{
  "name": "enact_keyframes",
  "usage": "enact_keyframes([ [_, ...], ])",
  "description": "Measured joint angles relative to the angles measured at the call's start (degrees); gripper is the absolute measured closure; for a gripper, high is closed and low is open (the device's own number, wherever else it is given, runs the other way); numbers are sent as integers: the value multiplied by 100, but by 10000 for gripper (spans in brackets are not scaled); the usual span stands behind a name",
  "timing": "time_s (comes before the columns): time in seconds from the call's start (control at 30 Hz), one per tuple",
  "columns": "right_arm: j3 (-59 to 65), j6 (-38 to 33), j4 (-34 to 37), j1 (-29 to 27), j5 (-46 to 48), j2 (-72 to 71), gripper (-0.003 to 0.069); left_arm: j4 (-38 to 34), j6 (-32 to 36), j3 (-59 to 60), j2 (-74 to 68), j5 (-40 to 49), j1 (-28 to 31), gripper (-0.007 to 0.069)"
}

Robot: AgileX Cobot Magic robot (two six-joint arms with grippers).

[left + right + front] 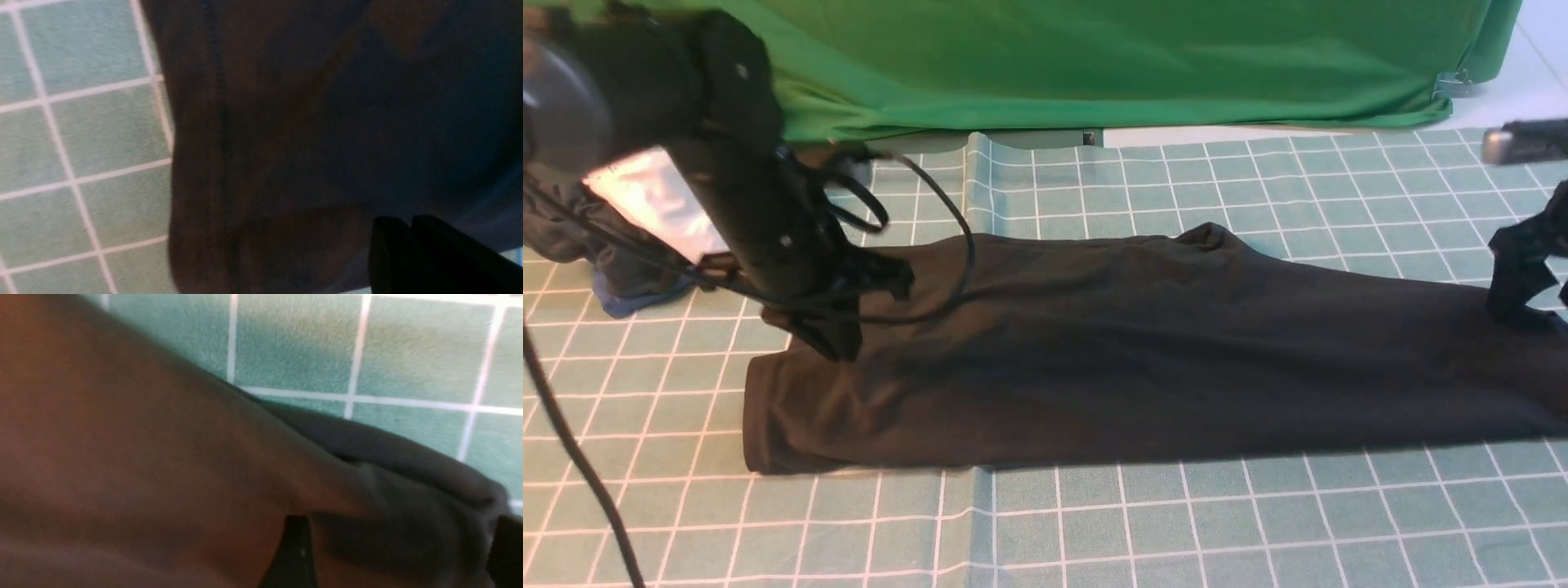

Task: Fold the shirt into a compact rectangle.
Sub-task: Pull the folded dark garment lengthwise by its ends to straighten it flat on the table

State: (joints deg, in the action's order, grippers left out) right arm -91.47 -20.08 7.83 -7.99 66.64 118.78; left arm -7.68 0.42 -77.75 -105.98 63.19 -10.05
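Shows the shirt point(1143, 359) lying as a long folded black strip across the green checked table point(1176, 523). Finds the left end effector point(837, 347) pinched shut at the strip's left end. Finds the right end effector point(1515, 306) spread wide at the right end, cloth bunched between its fingers point(296, 551).

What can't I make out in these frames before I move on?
- Front view: shirt, right end cut off by the frame edge.
- Front view: dark bundle, mostly behind the left arm.
- Left wrist view: whether the left gripper pinches cloth; blurred, black on black.
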Motion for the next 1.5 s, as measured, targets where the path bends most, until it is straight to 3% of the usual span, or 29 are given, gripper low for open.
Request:
enact_keyframes([
  [0.1,0,-50,5,19,-13,112,129,-37,0,20,-156,-36,-18,620],
  [0.23,-6,-351,12,90,-52,141,474,-53,0,26,-313,-47,-18,621],
  [0.33,-28,-442,6,108,-67,144,601,-67,53,26,-322,-49,-18,619],
  [0.4,-129,-413,-67,108,-82,148,622,-71,142,26,-322,-37,-18,617],
  [0.67,-456,-249,-346,45,-151,149,625,-71,173,26,-324,206,-18,617],
  [0.8,-456,-206,-583,45,-151,215,594,-71,246,26,-324,382,-18,617],
  [0.9,-456,312,-1298,34,-289,261,454,-71,299,26,-324,545,-18,617],
  [0.93,-456,351,-1400,33,-302,266,442,-71,299,26,-324,555,-18,617],
  [0.97,-456,734,-1824,15,-348,266,330,-66,299,26,-324,576,-18,617],
  [1.0,-456,768,-1867,14,-355,266,320,-66,299,26,-324,576,-18,617],
  [1.03,-456,955,-2112,2,-366,266,249,-66,299,26,-324,581,-18,617],
  [1.17,-456,1109,-2243,-4,-367,266,185,-66,300,26,-324,581,-18,617],
  [1.3,-518,1305,-2093,10,-325,168,179,-66,300,26,-324,576,-18,617],
  [1.37,-591,1383,-1897,43,-293,15,212,-66,300,26,-324,554,-18,617],
  [1.5,-811,1185,-921,207,-585,-361,429,-72,311,26,-324,410,-18,617],
])
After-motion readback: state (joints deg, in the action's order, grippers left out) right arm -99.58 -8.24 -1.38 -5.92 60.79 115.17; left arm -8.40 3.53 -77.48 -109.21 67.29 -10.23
